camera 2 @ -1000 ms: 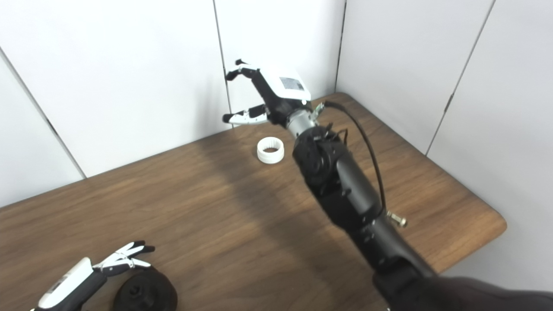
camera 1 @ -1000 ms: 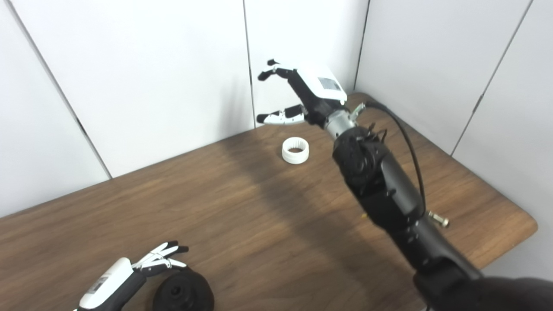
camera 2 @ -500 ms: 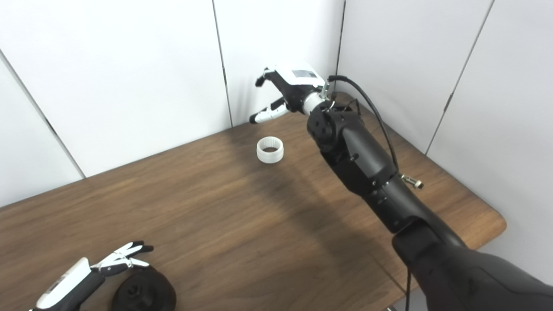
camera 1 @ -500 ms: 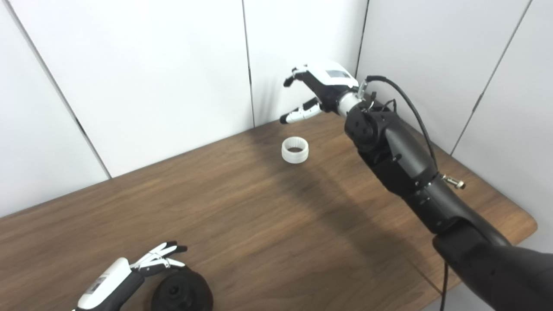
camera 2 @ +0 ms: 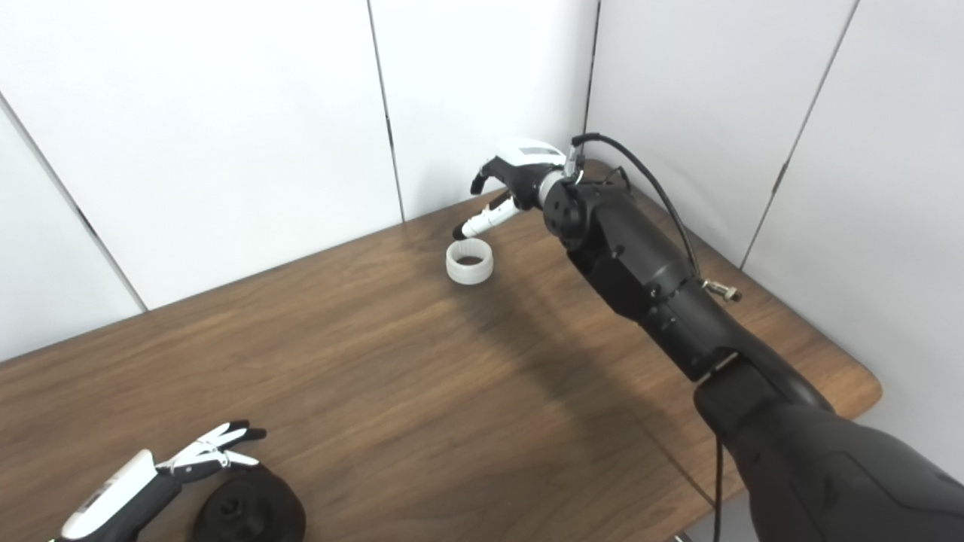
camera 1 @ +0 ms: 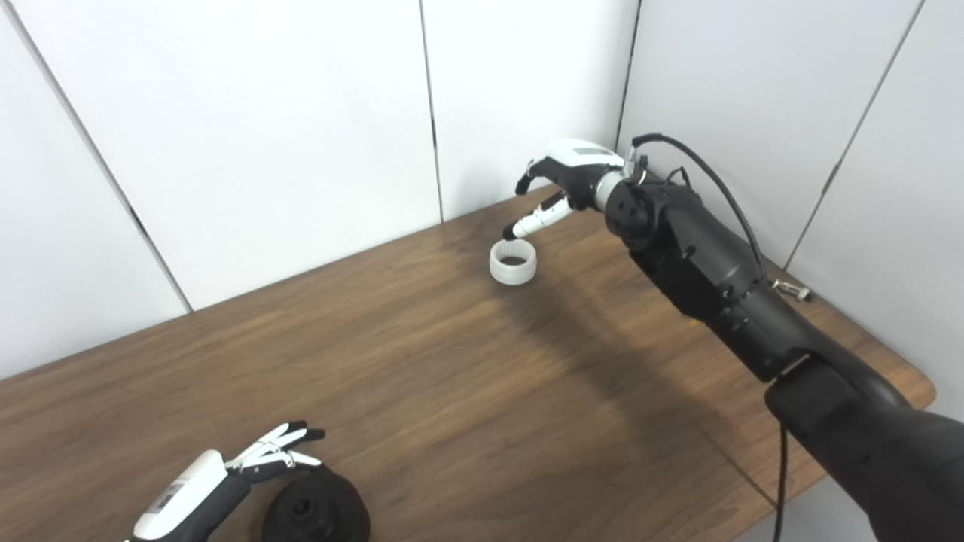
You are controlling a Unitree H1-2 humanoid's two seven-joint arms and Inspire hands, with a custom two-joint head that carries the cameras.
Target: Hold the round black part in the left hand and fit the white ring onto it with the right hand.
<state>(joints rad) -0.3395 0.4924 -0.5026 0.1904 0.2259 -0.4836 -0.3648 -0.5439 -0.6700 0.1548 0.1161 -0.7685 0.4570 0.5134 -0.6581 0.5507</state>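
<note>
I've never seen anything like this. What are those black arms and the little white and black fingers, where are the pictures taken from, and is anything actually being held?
This is a humanoid robot seen through two cameras on its own head, set side by side, so both pictures show the same scene. Its arms enter from the bottom edge. The right hand reaches across the wooden table, fingers apart, its thumb tip just above the white ring, which lies on the table near the far wall. The left hand rests near the bottom edge, beside the round black part, fingers apart. Neither hand holds anything yet.
</note>
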